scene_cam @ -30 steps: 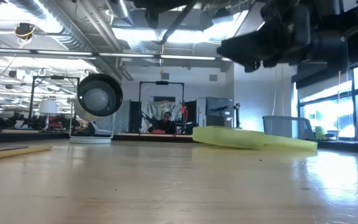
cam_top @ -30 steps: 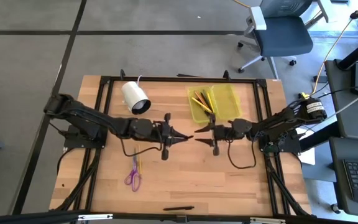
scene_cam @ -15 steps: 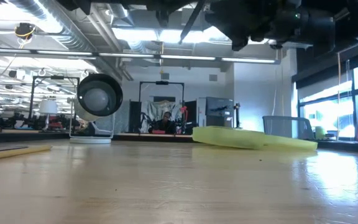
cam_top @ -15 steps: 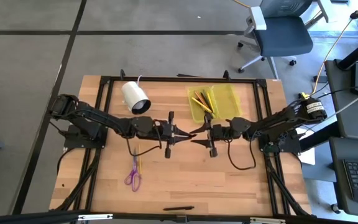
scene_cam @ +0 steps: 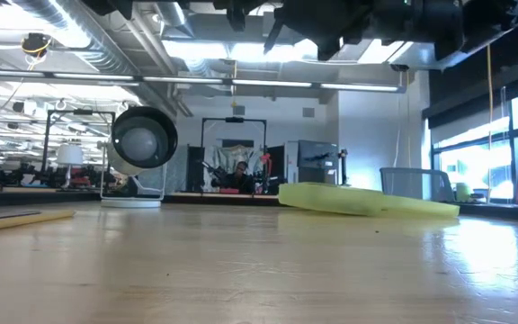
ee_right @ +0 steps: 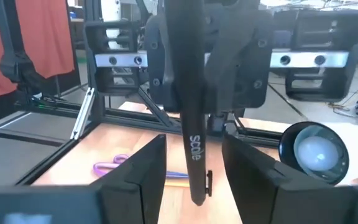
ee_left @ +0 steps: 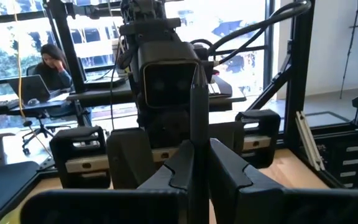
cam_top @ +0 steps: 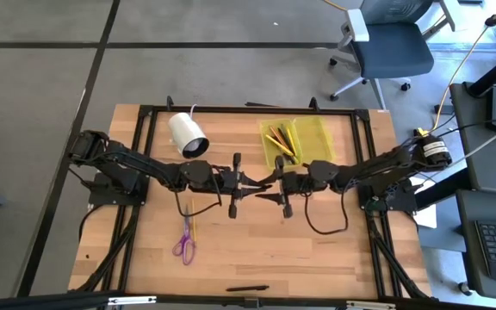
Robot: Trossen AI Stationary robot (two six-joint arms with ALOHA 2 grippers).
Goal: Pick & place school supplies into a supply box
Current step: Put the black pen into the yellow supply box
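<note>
- The left gripper [cam_top: 252, 184] is held above the middle of the wooden table [cam_top: 257, 250], pointing toward the right arm. Its fingers [ee_left: 178, 167] are clamped on a thin black pen [ee_left: 197, 124], which stands up between them in the left wrist view.
- The right gripper [cam_top: 265, 188] faces the left one, tip to tip, above the table centre. Its two dark fingers [ee_right: 138, 171] are apart, one on each side of the same pen [ee_right: 189, 118]; whether they touch the pen cannot be determined. White lettering is visible on the barrel in the right wrist view.
- The translucent yellow-green rectangular plastic supply box [cam_top: 317, 138] lies open and flat on the far part of the table, toward the right arm's side. One half [cam_top: 278, 145] contains several yellow and orange pencils; the other half appears bare.
- In the low view the box [scene_cam: 367, 200] shows as a low yellow shape on the tabletop, with both arms only partly visible overhead.
- Small purple-handled scissors [cam_top: 184, 245] lie on the near left part of the table, with a yellow pencil [cam_top: 192, 226] just beside them.
- Another thin dark pen [cam_top: 248, 288] lies near the table's front edge.
- A white cylinder with a cable [cam_top: 188, 135] rests on the far left part of the table, well apart from the box.
- A person [ee_left: 51, 62] is seated at a desk in the room beyond the table.
</note>
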